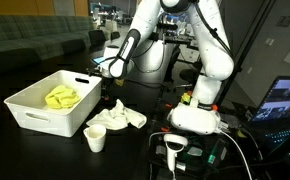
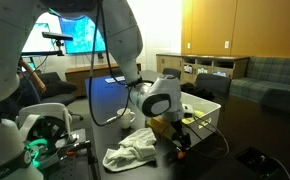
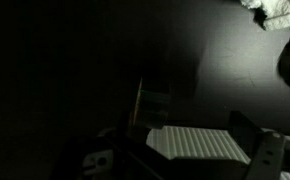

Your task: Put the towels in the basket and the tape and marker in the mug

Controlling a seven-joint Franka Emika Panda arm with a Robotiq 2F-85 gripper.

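Tool (image 3: 243,142) spread wide, gripping nothing, over dark table (image 3: 75,60), white towel (image 1: 120,117) near, untouched.

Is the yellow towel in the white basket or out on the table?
In: the yellow towel lies within the walls of the basket.

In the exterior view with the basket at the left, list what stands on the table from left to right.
The basket with the yellow towel inside it → mug → white towel.
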